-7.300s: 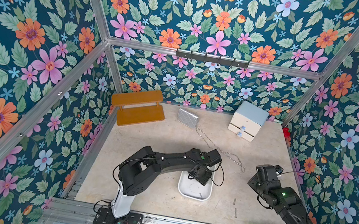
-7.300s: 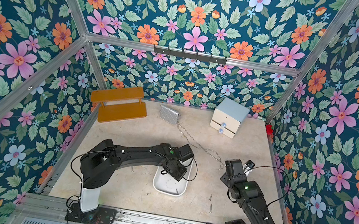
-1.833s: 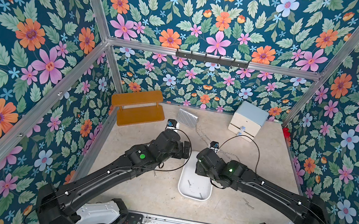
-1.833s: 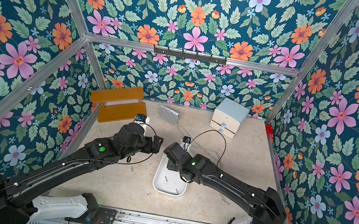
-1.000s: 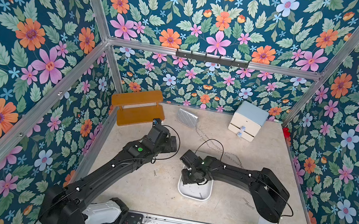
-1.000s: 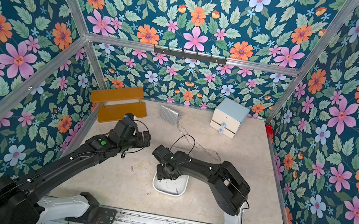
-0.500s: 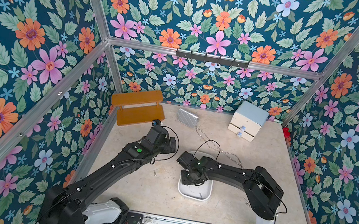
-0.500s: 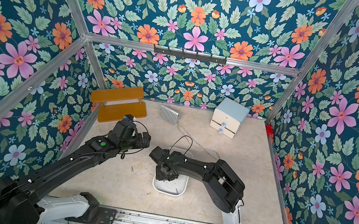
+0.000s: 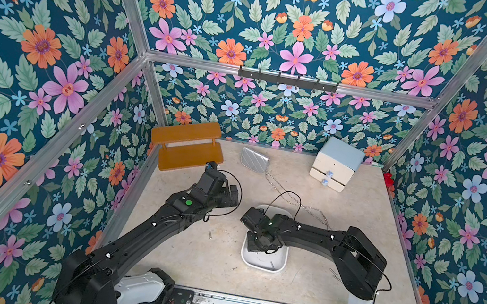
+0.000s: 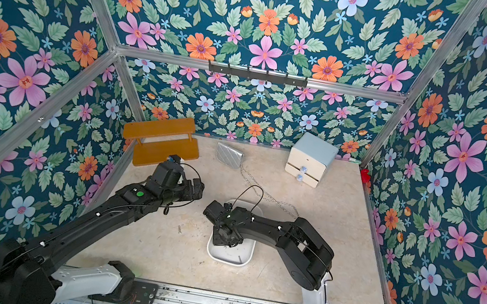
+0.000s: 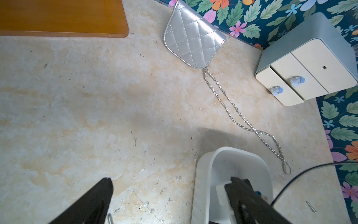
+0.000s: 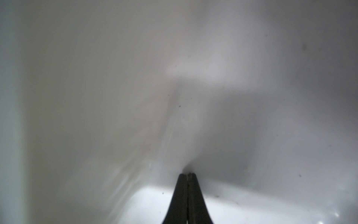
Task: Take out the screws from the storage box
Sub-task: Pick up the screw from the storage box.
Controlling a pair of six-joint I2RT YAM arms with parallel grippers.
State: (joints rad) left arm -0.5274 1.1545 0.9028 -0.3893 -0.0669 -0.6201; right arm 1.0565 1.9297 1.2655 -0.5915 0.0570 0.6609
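Observation:
The storage box (image 9: 262, 267) (image 10: 226, 260) is a white lidless tub near the table's front middle. My right gripper (image 9: 260, 250) (image 10: 224, 242) reaches down into it. In the right wrist view its fingers (image 12: 187, 174) are pressed together against the tub's white floor (image 12: 116, 97). A tiny pale speck sits at the tips; I cannot tell whether it is a screw. One screw (image 9: 210, 234) (image 10: 179, 228) (image 11: 110, 218) lies on the table left of the tub, another (image 11: 311, 206) to its right. My left gripper (image 9: 230, 192) (image 11: 170, 179) hovers open and empty, behind and left of the tub (image 11: 203, 174).
An orange wooden shelf (image 9: 185, 146) stands at the back left. A silver quilted purse (image 9: 254, 160) lies at the back, its chain (image 9: 294, 199) trailing toward the tub. A cream two-drawer cabinet (image 9: 336, 164) with a blue top is at the back right.
My right gripper has closed its jaws inside the tub and its wrist has swung far left and down. The left arm has risen, its gripper now fully open.

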